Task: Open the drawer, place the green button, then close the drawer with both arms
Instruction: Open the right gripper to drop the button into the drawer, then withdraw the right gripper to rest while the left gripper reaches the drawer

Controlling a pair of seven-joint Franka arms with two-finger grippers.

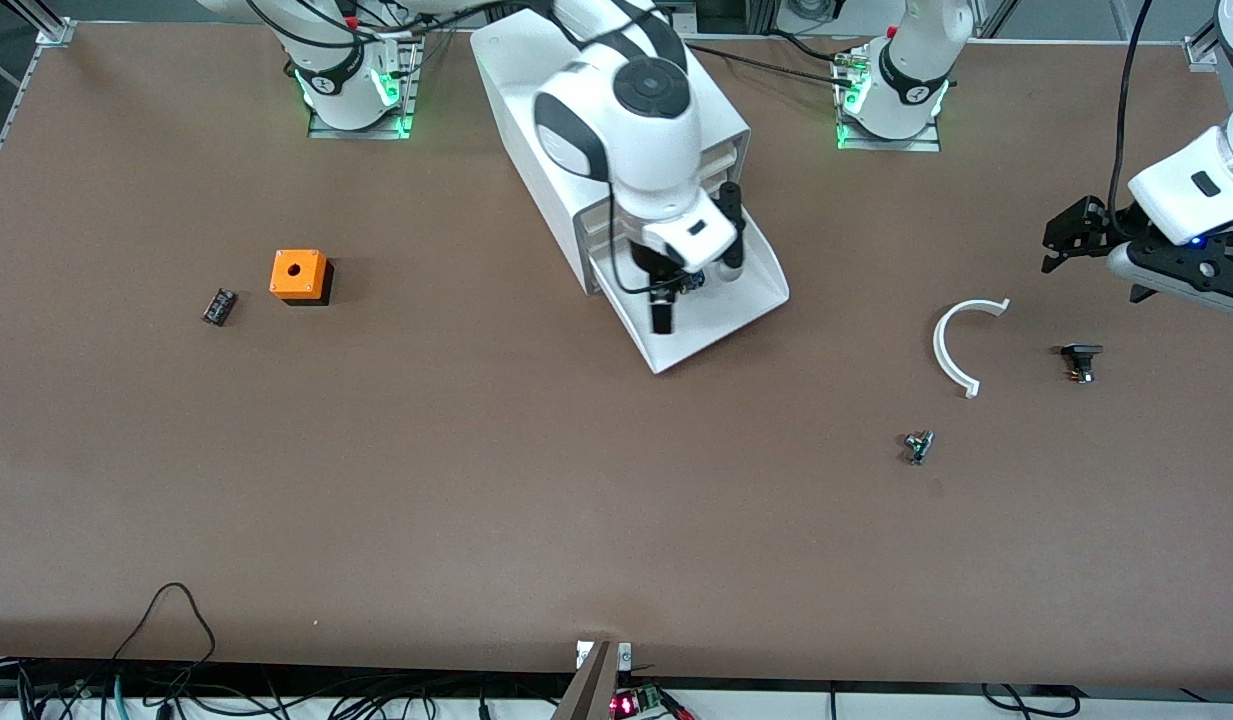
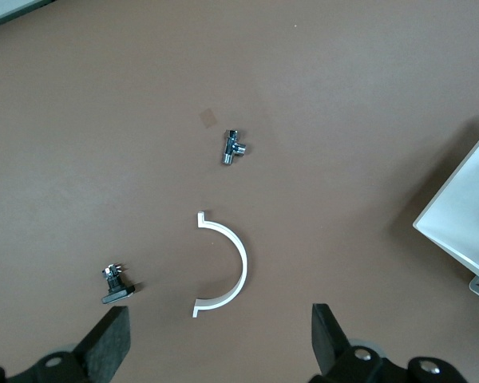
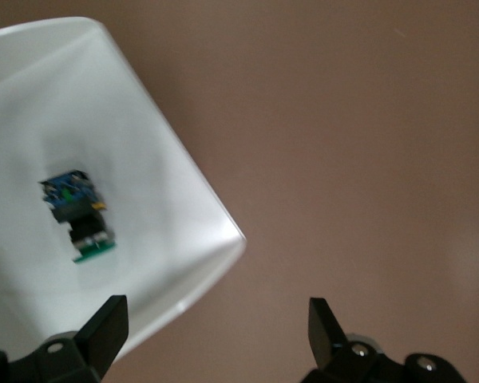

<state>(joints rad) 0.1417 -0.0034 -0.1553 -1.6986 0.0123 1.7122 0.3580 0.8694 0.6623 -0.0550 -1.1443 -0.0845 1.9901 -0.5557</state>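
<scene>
Button (image 3: pixel 78 215) lies loose in the drawer (image 1: pixel 721 310) below my spread right gripper (image 1: pixel 691 290); left gripper (image 1: pixel 1071 240) waits, jaws apart.

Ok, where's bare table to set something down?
Widest bare stretch: nearer the camera than the open drawer. Also between drawer and orange box. Crowded toward the left arm's end: white arc, metal fitting, black part.

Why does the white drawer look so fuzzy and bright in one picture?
In the right wrist view the drawer is washed out by glare and softly blurred, the button too; in the front view the drawer looks crisp; the left wrist view is sharp.
</scene>
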